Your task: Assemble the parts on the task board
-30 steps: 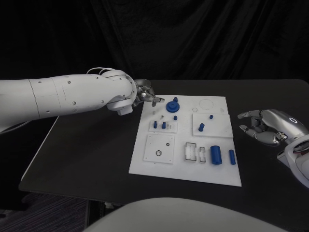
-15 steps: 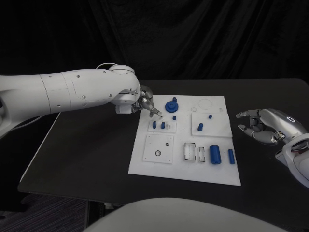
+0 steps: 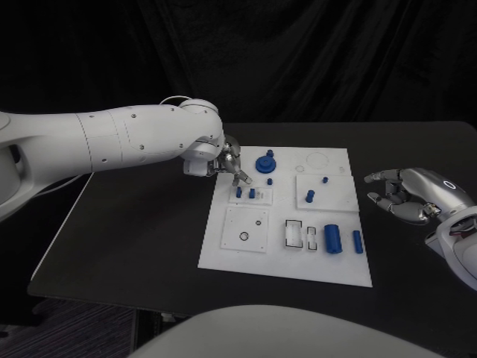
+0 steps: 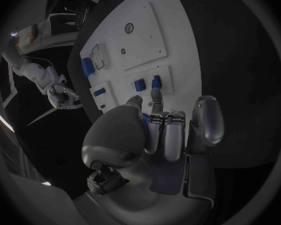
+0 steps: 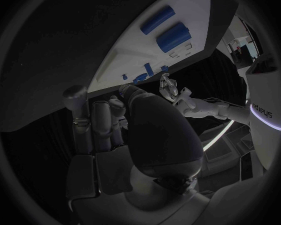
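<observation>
— Since the left hand (image 3: 226, 159) hovers over the task board's (image 3: 287, 265) far left corner, is it holding something?
— Hard to tell; its fingers (image 4: 165, 135) are drawn together, pointing down at the two small blue pegs (image 3: 245, 193) standing in their block — probably lining up to seat or pick one.
— And the blue cylinders (image 3: 344, 240) lying at the board's right?
— Loose, likely awaiting their turn. The right hand (image 3: 414, 195) waits beside that edge, fingers curled, holding nothing.
</observation>
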Controlling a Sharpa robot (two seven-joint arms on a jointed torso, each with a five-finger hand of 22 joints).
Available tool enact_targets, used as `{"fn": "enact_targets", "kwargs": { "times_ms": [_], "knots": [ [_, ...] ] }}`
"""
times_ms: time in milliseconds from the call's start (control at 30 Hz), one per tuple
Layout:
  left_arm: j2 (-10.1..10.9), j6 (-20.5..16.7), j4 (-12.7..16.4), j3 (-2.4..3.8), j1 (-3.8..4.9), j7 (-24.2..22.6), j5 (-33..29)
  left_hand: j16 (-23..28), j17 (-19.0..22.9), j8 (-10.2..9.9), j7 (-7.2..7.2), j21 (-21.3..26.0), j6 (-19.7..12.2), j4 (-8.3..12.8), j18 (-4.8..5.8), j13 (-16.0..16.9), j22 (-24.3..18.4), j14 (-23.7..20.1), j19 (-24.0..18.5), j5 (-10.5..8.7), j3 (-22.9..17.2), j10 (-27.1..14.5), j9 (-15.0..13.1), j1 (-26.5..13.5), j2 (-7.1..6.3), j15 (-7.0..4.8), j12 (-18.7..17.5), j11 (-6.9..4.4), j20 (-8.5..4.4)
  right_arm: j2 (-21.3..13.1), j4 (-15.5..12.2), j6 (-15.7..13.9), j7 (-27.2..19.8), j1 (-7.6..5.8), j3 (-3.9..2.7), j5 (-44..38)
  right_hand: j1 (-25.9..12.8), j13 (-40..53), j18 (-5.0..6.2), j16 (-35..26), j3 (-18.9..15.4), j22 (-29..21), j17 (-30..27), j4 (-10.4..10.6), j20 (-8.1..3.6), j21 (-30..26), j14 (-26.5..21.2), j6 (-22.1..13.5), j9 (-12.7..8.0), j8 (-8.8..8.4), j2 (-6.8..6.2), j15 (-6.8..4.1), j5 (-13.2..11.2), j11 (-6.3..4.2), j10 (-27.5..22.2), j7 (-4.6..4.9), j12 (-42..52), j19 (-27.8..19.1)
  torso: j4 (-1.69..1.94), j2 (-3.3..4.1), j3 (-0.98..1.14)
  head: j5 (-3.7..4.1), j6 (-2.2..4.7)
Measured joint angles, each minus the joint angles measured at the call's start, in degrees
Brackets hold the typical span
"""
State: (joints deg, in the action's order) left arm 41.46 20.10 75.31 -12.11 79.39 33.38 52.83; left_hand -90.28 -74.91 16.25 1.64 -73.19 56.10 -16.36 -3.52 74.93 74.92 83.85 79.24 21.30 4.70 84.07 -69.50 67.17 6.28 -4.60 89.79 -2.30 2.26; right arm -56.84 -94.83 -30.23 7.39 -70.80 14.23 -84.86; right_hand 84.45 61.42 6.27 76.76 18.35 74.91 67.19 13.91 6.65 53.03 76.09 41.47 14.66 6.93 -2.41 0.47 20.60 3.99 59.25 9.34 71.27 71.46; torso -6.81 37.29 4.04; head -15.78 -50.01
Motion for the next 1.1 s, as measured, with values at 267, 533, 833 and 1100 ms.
{"fn": "enact_targets", "kwargs": {
  "times_ms": [267,533,833,1100],
  "knots": [
    [-0.5,0.8,-0.7,0.0,-0.01,0.3,-0.1,0.0,0.0,-0.4,0.2,0.0,0.2,0.0,0.0,0.0,0.0,0.0,0.0,0.0,-0.3,-0.2,0.4,0.3,0.26,0.0,0.0,0.2,0.0,0.0,-0.1,0.0,0.0,0.0,0.0,0.0,0.0,0.0,0.0,0.0,0.3,0.0,0.1,-0.3,0.0,0.0,0.0,0.2,-0.1,0.0,0.0,0.0,0.3,0.0,0.0,0.2,0.0,0.0,0.03,-0.03,0.02,0.0,0.0],
    [-0.6,1.2,-1.1,0.0,-0.04,0.4,-0.1,0.0,0.0,0.7,-0.22,0.0,1.7,0.2,0.0,0.0,0.0,0.0,0.0,0.35,-0.5,-0.2,-0.7,0.8,0.15,0.0,0.0,0.2,0.0,-0.1,-0.2,0.0,0.0,0.0,-0.01,0.0,0.0,0.0,0.0,0.0,0.2,0.0,0.1,-0.2,0.0,0.0,0.0,0.2,-0.1,0.0,0.0,0.0,0.3,0.0,0.0,0.2,0.0,0.0,0.04,-0.05,0.03,-0.03,0.0],
    [-1.0,1.4,-1.7,0.0,-0.17,0.5,-0.1,0.0,0.0,0.7,-0.22,0.0,1.6,-0.1,0.0,0.0,0.0,0.0,0.0,0.67,-0.7,-0.2,-1.1,0.8,0.15,0.0,0.0,0.2,0.0,-0.1,-0.2,0.0,0.0,0.0,-0.01,0.0,0.0,0.0,0.0,0.0,0.2,0.0,0.1,-0.2,0.0,0.0,0.0,0.2,-0.1,0.0,0.0,0.0,0.3,0.0,0.0,0.2,0.0,0.0,0.07,-0.07,0.02,-0.15,0.0],
    [-1.2,1.7,-2.2,0.0,-0.33,0.6,-0.1,0.0,0.0,-0.1,0.2,0.3,0.6,-0.1,0.0,0.0,0.0,0.0,-0.2,1.95,-1.0,-0.2,-0.8,0.8,0.15,0.0,0.0,0.2,0.2,-0.2,-0.3,0.0,0.0,0.0,-0.01,0.0,0.0,0.0,0.0,0.0,0.2,0.0,0.1,-0.2,0.0,0.0,0.0,0.2,-0.1,0.0,0.0,0.0,0.3,0.0,0.0,0.2,0.0,0.0,0.07,-0.07,0.02,-0.15,0.0]
  ]
}}
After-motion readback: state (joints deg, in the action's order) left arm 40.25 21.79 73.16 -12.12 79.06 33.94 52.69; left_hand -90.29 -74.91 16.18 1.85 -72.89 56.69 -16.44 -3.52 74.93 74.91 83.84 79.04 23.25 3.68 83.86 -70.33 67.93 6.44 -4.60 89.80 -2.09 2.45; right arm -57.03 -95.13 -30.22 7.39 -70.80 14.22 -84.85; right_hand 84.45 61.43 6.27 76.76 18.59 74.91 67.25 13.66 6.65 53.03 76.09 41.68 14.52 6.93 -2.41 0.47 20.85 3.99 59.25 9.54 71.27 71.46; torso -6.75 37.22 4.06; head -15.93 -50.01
